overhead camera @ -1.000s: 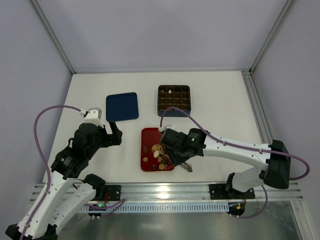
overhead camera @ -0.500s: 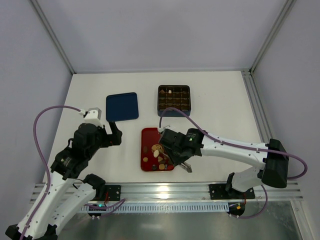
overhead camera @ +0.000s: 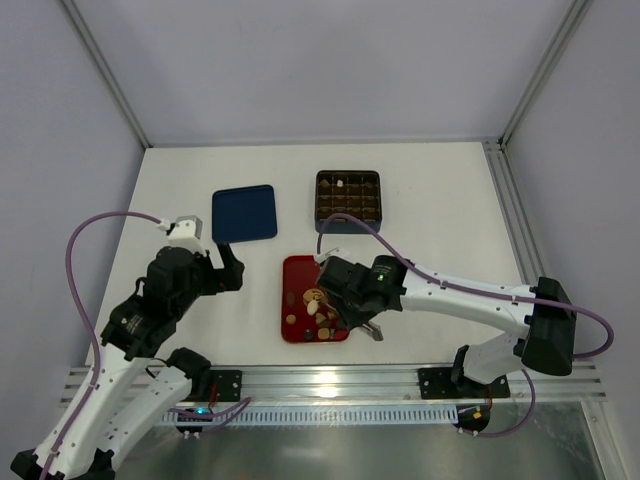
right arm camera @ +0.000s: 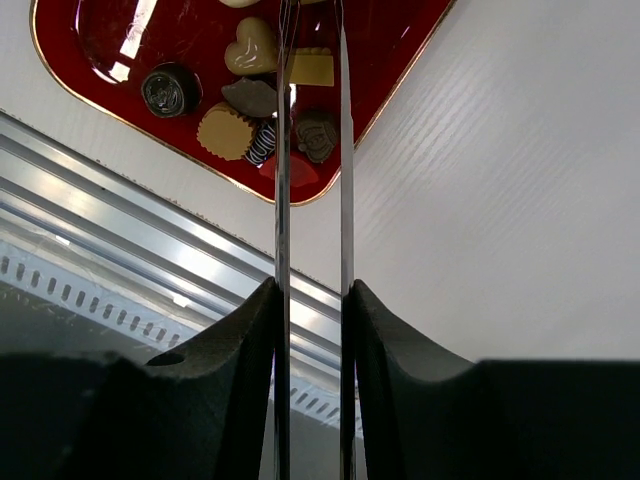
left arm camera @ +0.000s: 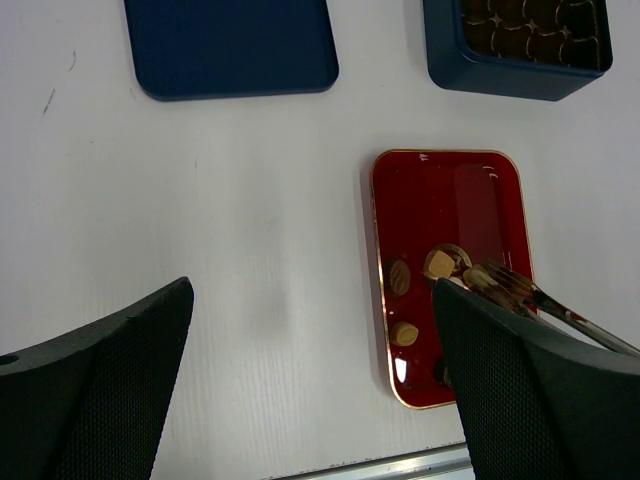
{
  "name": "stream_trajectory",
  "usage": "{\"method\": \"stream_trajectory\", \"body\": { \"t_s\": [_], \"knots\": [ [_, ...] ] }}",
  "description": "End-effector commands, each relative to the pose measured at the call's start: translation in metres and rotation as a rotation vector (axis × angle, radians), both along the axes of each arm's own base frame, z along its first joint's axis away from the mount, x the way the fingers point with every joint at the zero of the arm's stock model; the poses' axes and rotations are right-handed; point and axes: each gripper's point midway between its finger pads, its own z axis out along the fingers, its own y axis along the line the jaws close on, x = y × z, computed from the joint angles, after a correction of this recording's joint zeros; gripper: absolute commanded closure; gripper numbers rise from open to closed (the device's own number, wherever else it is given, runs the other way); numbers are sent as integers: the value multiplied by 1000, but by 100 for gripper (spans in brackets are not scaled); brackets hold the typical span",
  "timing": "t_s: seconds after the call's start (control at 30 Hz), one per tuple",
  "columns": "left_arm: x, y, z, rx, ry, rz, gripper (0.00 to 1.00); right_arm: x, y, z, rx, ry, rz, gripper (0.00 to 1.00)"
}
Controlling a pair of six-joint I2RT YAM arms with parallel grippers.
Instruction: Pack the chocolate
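Several small chocolate pieces point(overhead camera: 315, 305) lie on the flat red tray point(overhead camera: 298, 272). In the right wrist view I see a tan heart point(right arm camera: 250, 47), a cream square point(right arm camera: 312, 68), a dark round point(right arm camera: 163, 88) and a tan scalloped piece point(right arm camera: 225, 130). My right gripper point(overhead camera: 350, 315) point(right arm camera: 312, 290) is shut on metal tongs point(right arm camera: 283, 150), whose blades reach over the tray's near end; their tips are cut off at the frame top. The tongs also show in the left wrist view point(left arm camera: 520, 295). My left gripper point(overhead camera: 228, 268) point(left arm camera: 312, 300) is open and empty above bare table, left of the tray point(left arm camera: 440, 190).
A dark blue grid box point(overhead camera: 348, 195) holding a few pieces stands behind the tray. Its flat blue lid point(overhead camera: 244, 212) lies to the left of it. The aluminium rail point(right arm camera: 150, 230) runs along the table's near edge, just below the tray.
My right arm has shifted slightly left over the tray with the tongs. The left arm has not moved.
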Motion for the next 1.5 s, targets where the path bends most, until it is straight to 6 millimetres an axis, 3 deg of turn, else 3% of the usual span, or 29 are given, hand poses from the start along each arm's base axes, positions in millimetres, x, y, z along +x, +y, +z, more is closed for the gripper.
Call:
{"method": "stream_trajectory", "body": {
  "t_s": [0.0, 0.37, 1.0, 1.2, 1.47],
  "knots": [
    [3, -1, 5, -14, -25, 4, 0, 11, 7, 14, 28, -40, -5, 65],
    [3, -1, 6, -15, -29, 7, 0, 17, 10, 18, 66, -29, -13, 69],
    [2, -1, 5, -14, -24, 4, 0, 42, -1, 59, 199, -81, -89, 71],
    [3, -1, 5, -13, -26, 5, 0, 64, -7, 78, 236, -125, -123, 71],
    [3, -2, 4, -13, -21, 3, 0, 133, -8, 120, 323, -245, -217, 72]
  ]
}}
